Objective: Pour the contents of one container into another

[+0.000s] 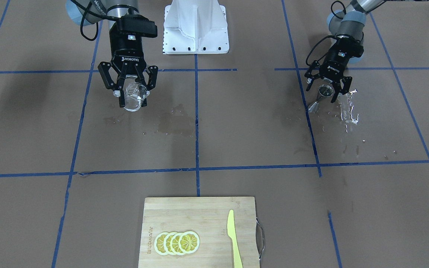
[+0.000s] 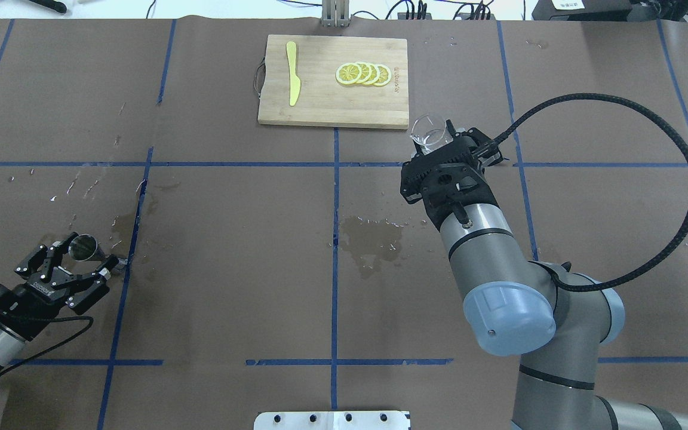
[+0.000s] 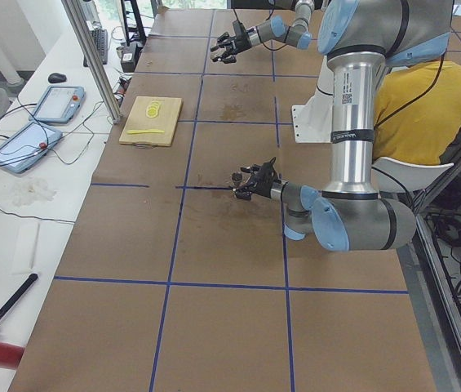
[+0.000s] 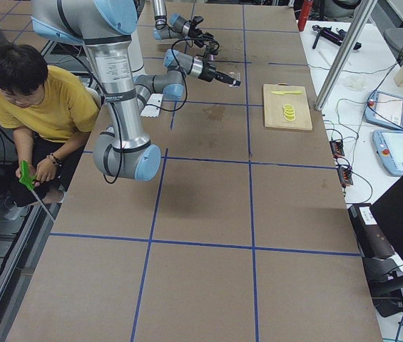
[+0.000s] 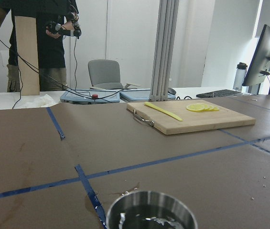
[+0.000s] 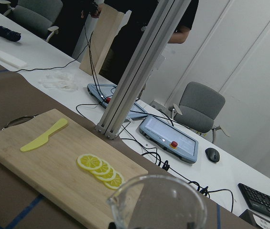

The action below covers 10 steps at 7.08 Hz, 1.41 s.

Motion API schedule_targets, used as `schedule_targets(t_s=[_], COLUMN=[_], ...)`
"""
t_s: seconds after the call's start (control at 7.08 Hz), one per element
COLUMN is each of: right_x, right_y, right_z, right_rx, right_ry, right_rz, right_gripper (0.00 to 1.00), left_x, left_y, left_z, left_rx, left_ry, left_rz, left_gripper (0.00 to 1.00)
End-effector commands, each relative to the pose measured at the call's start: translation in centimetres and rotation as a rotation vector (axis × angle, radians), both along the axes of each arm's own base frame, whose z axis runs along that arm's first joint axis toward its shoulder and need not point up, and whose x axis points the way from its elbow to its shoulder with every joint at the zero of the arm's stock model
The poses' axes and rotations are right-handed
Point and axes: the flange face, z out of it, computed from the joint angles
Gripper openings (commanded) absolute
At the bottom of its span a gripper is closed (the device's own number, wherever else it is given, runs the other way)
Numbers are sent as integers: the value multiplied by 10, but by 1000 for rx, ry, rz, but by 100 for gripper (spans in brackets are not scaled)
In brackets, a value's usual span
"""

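Although the clear beaker [image 1: 135, 99] and the steel jigger [image 1: 319, 99] were well apart, at opposite sides of the desk [image 1: 237, 141], the pour looked to me largely done. The left wrist view showed a glinting pool of liquid in the jigger's upper cup, and I could make out no liquid in the beaker.

The right gripper [image 1: 132, 99] had its fingers closed on the beaker's sides and held it clear of the desk, somewhat tilted. The left gripper [image 1: 326, 93] was open by the jigger, low down. The jigger rested on the desk.

A dark wet patch [image 1: 173, 124] lay mid-desk, and a shinier spill [image 1: 349, 109] lay just beside the jigger, so some liquid had missed. What seemed left was to set the beaker down and let go.

"ROBOTIQ" was printed in white on the right gripper's body, and the same mark on the left gripper could be read too. Partial lettering on the right arm's cable ran off the front view. The bamboo cutting board [image 1: 184, 212], which carried lemon slices [image 1: 177, 242] and a yellow knife [image 1: 233, 238], bore a burnt-in maker's stamp that I could not read. The beaker's printed marks were illegible.
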Motion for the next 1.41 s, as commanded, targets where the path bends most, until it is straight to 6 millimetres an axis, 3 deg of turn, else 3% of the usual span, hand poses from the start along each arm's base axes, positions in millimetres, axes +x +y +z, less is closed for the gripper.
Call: schedule_targets(t_s=[0.0, 0.28, 0.57, 0.85, 0.99, 1.27], right_x=[0, 0, 0, -1, -1, 0], right_y=[0, 0, 1, 1, 1, 0], right_z=[-1, -1, -1, 0, 0, 0], right_rx=[1, 1, 1, 0, 1, 0], right_ry=[-2, -2, -2, 0, 0, 1], right_rz=[0, 0, -2, -2, 0, 1], right_gripper=[0, 0, 0, 0, 0, 0], left_x=[-25, -36, -64, -115, -148, -191], left_y=[0, -2, -30, -78, -109, -180], left_z=[-13, -34, -41, -34, -31, -40], left_rx=[7, 49, 126, 187, 183, 153], left_ry=[26, 37, -14, -160, -260, -533], left_rz=[-6, -28, 1, 133, 179, 230], left_gripper=[99, 99, 99, 99, 99, 99])
